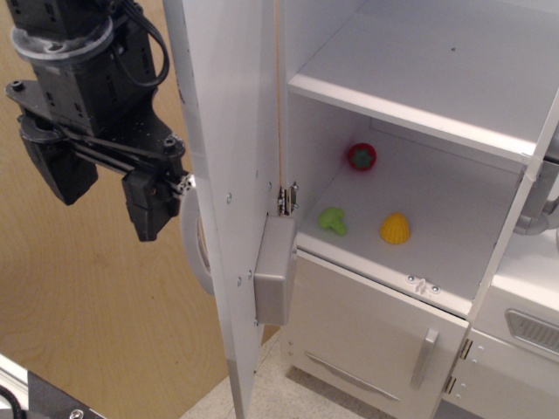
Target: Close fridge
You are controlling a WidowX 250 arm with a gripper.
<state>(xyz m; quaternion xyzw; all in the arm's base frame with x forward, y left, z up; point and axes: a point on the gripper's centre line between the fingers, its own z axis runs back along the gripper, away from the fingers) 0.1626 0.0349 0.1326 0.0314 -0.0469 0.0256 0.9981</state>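
Note:
The white fridge (419, 105) stands open, its shelves showing. Its large door (223, 175) swings out toward me and is seen nearly edge-on, with a grey box (275, 271) on its inner face. Part of the curved handle (196, 249) shows on the door's outer side. My black gripper (105, 192) hangs to the left of the door, on its outer side, open and empty. Its right finger (153, 205) is close to the door's face and the top of the handle; I cannot tell whether it touches.
On the lower shelf lie a red toy (362, 156), a green toy (332, 220) and a yellow toy (395, 229). Below is a smaller door with a short silver handle (425, 356). A white unit with a grey vent (533, 332) stands at right. A wooden wall (79, 297) is behind my gripper.

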